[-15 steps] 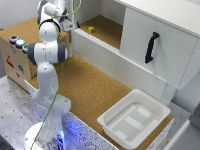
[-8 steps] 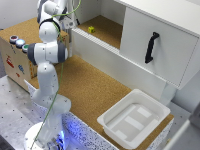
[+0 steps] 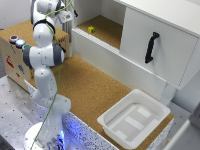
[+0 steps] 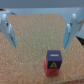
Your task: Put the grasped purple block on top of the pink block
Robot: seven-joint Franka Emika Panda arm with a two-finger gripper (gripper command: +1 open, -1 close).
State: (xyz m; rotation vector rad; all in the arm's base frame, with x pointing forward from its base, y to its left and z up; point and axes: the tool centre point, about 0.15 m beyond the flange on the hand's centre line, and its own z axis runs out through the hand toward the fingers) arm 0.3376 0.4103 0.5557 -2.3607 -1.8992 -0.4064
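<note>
In the wrist view the purple block (image 4: 54,55) rests on top of the pink block (image 4: 53,66), both on the cork surface. My gripper (image 4: 39,44) is open. Its two fingers (image 4: 7,29) stand wide apart above and to either side of the stack, touching neither block. In the exterior view the gripper (image 3: 67,15) hangs high at the back, near the open cabinet's corner at the exterior view's left. The two blocks cannot be made out in that view.
A small yellow block (image 3: 91,29) lies inside the open cabinet (image 3: 107,30). The cabinet door carries a black handle (image 3: 151,47). A white tray (image 3: 134,118) sits at the front right. A wooden box (image 3: 14,55) stands at the exterior view's left.
</note>
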